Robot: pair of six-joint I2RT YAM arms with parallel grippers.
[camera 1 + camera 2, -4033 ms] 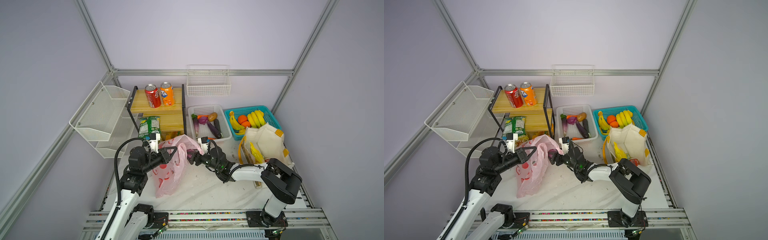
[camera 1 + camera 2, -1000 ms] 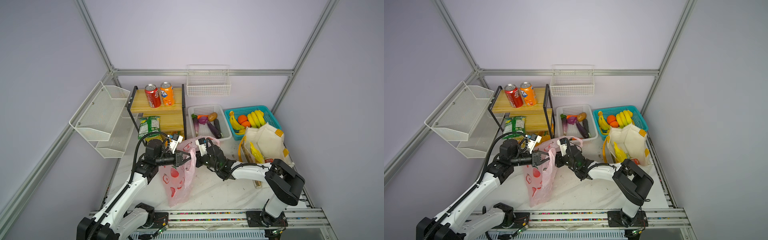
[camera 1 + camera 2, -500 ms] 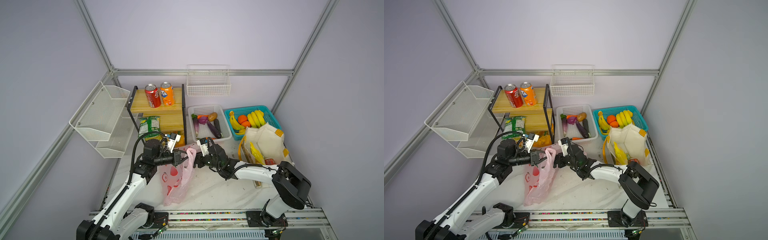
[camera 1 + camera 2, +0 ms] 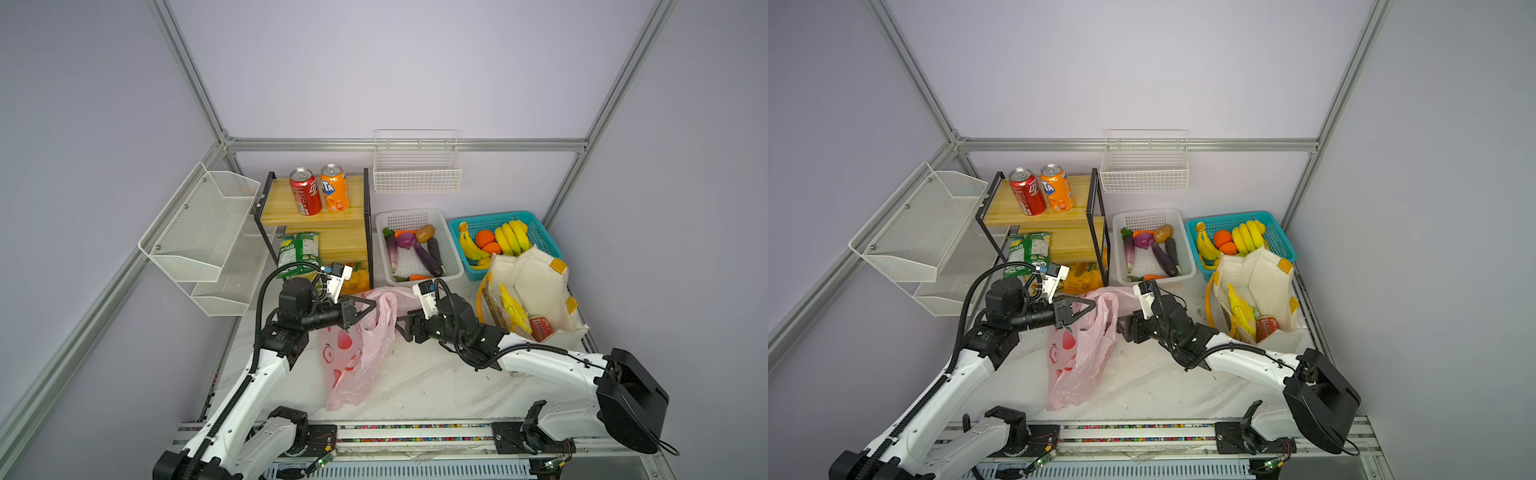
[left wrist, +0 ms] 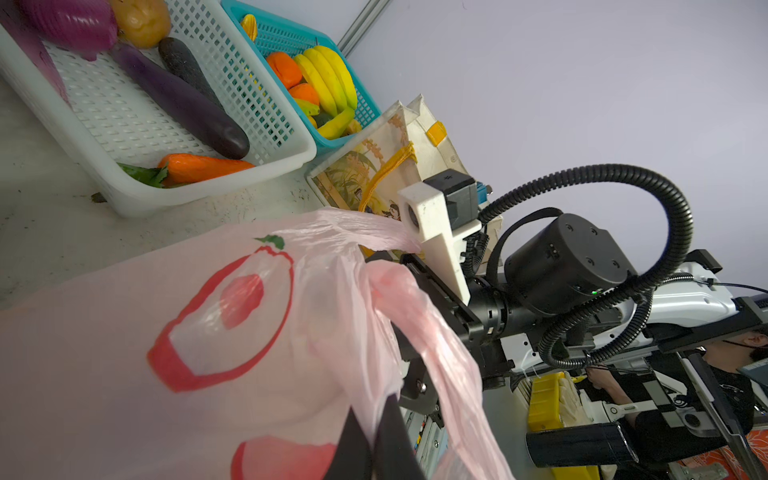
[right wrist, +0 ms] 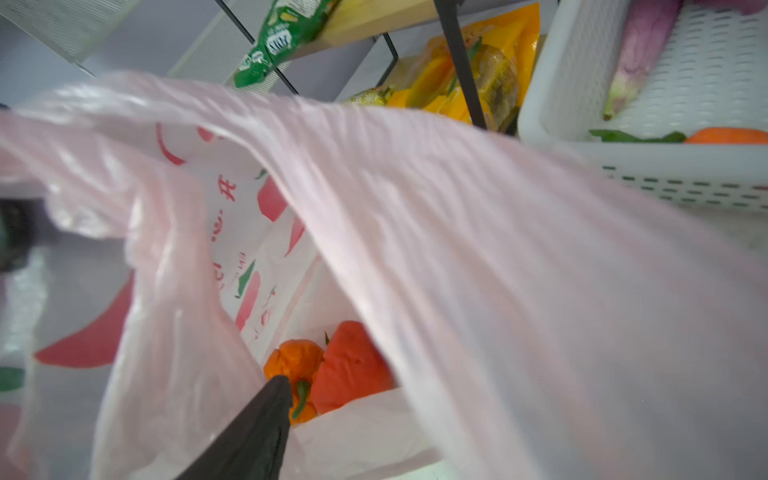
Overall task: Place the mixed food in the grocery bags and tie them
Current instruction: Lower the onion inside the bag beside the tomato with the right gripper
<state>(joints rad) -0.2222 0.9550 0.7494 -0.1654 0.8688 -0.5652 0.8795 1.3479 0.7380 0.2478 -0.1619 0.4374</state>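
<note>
Left fingers (image 5: 353,453) are pressed together on a twisted handle of the pink plastic bag (image 4: 361,357), holding the top up while the bottom slumps on the surface (image 4: 436,382). Right fingers (image 6: 249,436) look spread apart at the bag's mouth, just right of the left ones in both top views, with pink film draped over them. Only one finger shows in the right wrist view; the other is buried under plastic, and that whole picture is smeared. Can't tell if they're actually gripping anything.

Deep in the bag you can make out the orange pepper (image 6: 293,359) and the red pepper (image 6: 353,365), touching; from above the film hides them. The cream cloth tote (image 4: 536,282) stands open on the right with the yellow chip packet (image 4: 511,309) and a red soda can (image 4: 540,328) poking out; whatever else is in there, no idea. The long dark eggplant (image 4: 426,259) and purple onion (image 4: 405,241) lie in the white basket (image 4: 409,212) at the back, beside a teal basket (image 4: 490,217) of bananas (image 4: 513,237).

Surface is white, marbled-looking and pretty scuffed. The room has pale lilac walls, an aluminium frame, a wire basket (image 4: 415,174) on the back wall and a wooden shelf (image 4: 282,214) back left. A person (image 5: 665,419) in dark clothes is cut off at the edge of the left wrist view.
</note>
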